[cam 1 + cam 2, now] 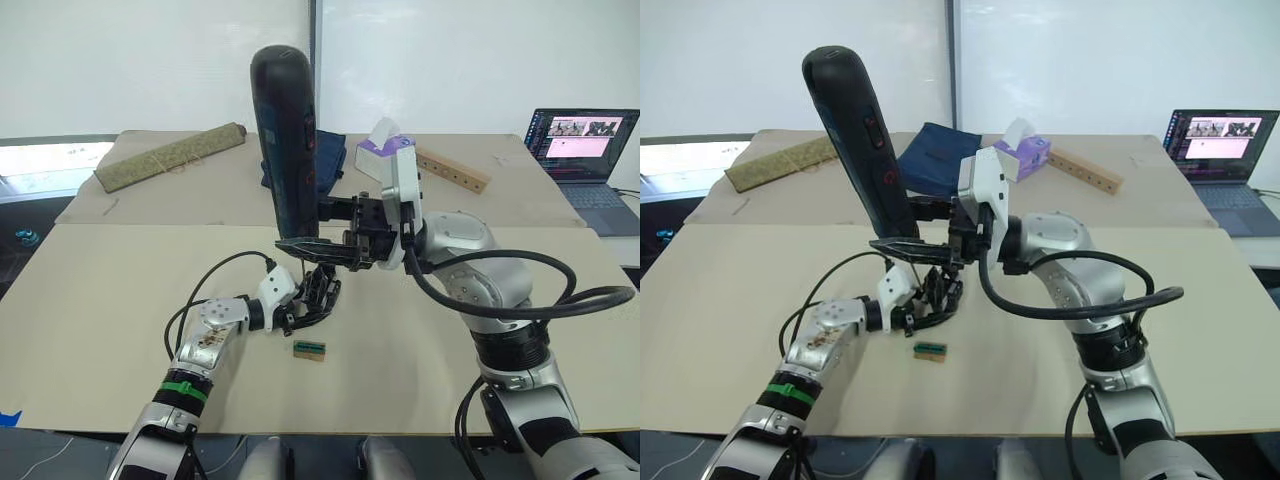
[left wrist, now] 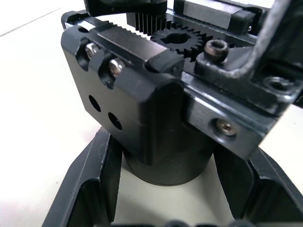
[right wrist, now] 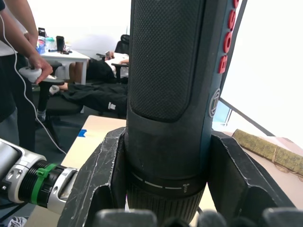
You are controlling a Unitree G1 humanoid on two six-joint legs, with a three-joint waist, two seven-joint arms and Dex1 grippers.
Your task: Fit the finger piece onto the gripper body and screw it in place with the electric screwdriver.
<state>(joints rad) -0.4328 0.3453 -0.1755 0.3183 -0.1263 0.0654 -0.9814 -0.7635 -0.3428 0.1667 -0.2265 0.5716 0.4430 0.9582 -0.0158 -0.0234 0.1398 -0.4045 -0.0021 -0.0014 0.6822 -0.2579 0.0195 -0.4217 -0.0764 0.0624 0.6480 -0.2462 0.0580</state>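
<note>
Your right gripper (image 1: 318, 246) clamps the electric screwdriver (image 1: 287, 140) near-upright, rounded end up, bit down over the gripper body (image 1: 318, 288) at mid-table. Your left gripper (image 1: 300, 312) pinches that body's round base.

Place: office or lab workroom | Surface: cardboard-covered table (image 1: 100, 330) | Back: white walls, laptop (image 1: 583, 145) open with video windows, tissue box (image 1: 380, 150) | Beyond: desk (image 3: 71, 56), office chairs, person (image 3: 14, 71) standing with a controller.
</note>
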